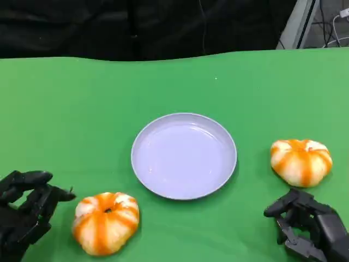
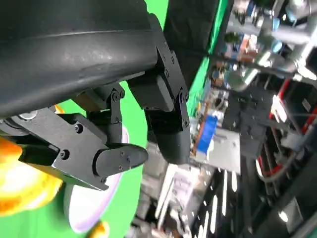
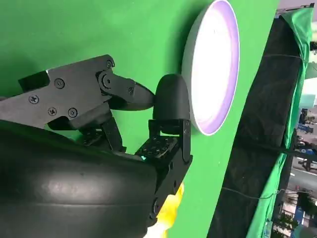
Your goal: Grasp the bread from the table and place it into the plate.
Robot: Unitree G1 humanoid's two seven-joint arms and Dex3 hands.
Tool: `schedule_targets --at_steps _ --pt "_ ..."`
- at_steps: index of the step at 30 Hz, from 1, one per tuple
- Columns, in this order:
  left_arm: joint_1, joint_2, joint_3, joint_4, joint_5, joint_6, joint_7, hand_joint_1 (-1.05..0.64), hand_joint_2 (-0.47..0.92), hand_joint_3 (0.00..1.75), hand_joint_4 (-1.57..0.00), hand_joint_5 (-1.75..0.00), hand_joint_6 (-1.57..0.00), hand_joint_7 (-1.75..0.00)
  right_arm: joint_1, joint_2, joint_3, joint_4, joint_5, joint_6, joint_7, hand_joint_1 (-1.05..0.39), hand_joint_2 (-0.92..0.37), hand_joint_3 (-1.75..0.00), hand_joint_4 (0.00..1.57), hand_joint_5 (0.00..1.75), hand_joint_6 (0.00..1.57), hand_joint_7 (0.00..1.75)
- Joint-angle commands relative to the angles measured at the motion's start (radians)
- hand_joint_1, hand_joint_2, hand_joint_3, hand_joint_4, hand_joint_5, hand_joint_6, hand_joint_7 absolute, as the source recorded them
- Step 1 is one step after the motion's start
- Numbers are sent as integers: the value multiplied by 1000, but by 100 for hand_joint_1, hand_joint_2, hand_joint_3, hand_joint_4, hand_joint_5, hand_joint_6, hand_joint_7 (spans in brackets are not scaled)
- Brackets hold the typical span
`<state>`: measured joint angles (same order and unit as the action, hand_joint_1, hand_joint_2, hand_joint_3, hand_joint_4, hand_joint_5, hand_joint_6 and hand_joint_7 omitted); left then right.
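Left hand: our left hand (image 1: 24,210) is raised at the near left of the green table (image 1: 65,109), fingers apart and holding nothing, just beside the near bread (image 1: 106,221) but not touching it.
Right hand: our right hand (image 1: 311,226) rests at the near right, fingers closed and empty, just below the far bread (image 1: 301,161), apart from it.
Bread: we see two orange-striped, pumpkin-shaped buns, one at the near left of the plate (image 1: 184,155) and one to its right; both lie on the cloth, neither in the plate.
Plate: pale lavender, shallow, nothing in it, sitting mid-table between the two buns; its rim shows past our fingers in the right wrist view (image 3: 210,69).
Step in hand: we judge this as the approach, before any grasp; nothing has been lifted yet.
Next move: we would need to bring one hand over its bun, close the fingers around its rounded sides, lift, then carry it inward over the plate.
Risk: the bun looks soft and round, so we think a shallow pinch could let it roll away.
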<state>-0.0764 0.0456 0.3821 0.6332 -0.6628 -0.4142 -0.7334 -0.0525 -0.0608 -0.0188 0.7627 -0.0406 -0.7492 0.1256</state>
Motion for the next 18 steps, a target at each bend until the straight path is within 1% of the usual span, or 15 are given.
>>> schedule_targets --at_steps 1,2,3,7,8,9,10,11,12,13,15,17,18 --pt "21 17 10 -31 4 14 -55 -24 88 12 -108 -7 -106 0 -7 -17 -7 8 4 -14 -1 -16 -80 -72 69 175 74 126" --pt "23 19 10 -32 11 6 -61 -24 90 11 -101 -3 -99 0 -7 -16 -7 8 5 -14 -1 -16 -80 -72 69 175 74 126" --pt "24 19 11 -33 16 2 -66 -24 91 10 -99 -2 -96 0 -7 -16 -7 8 5 -15 -1 -16 -80 -71 69 175 74 126" --pt "25 19 15 -36 23 0 -85 -24 92 9 -97 0 -94 0 -6 -16 -6 8 4 -15 -1 -16 -80 -71 69 175 74 127" --pt "25 20 15 -38 24 0 -95 -26 92 11 -87 0 -86 0 -6 -16 -6 7 4 -15 -1 -16 -80 -71 69 175 74 127" --pt "26 21 16 -39 25 0 -103 -27 92 12 -84 0 -83 0 -6 -17 -6 6 4 -15 -1 -16 -80 -71 69 175 73 127" --pt "28 30 4 -34 55 -42 -123 -27 92 12 -82 0 -82 0 -6 -15 -5 7 3 -14 -2 -16 -81 -71 69 175 73 127" --pt "29 38 -8 -28 94 -89 -129 -52 92 12 -57 0 -53 0 -7 -14 -5 7 4 -13 -1 -15 -81 -71 69 175 73 127" --pt "29 43 -15 -22 122 -125 -133 -62 92 13 -47 0 -42 0 -7 -13 -5 7 4 -12 -1 -15 -81 -71 69 175 73 127" --pt "29 46 -19 -17 139 -148 -134 -68 92 13 -42 0 -36 0 -7 -13 -4 7 5 -11 0 -15 -81 -71 69 175 74 127" --pt "40 60 -43 -24 250 -231 -66 -80 92 13 -34 0 -28 0 -5 -11 -2 2 -1 -9 -7 -15 -81 -71 69 175 74 127" --pt "52 74 -66 -37 337 -273 -3 -92 92 12 -29 0 -25 0 -5 -10 0 2 -6 -8 -10 -15 -81 -71 69 175 74 126" --pt "58 86 -80 -46 388 -291 27 -94 92 12 -28 0 -25 0 -5 -9 1 2 -5 -6 -9 -14 -81 -71 69 175 74 126"
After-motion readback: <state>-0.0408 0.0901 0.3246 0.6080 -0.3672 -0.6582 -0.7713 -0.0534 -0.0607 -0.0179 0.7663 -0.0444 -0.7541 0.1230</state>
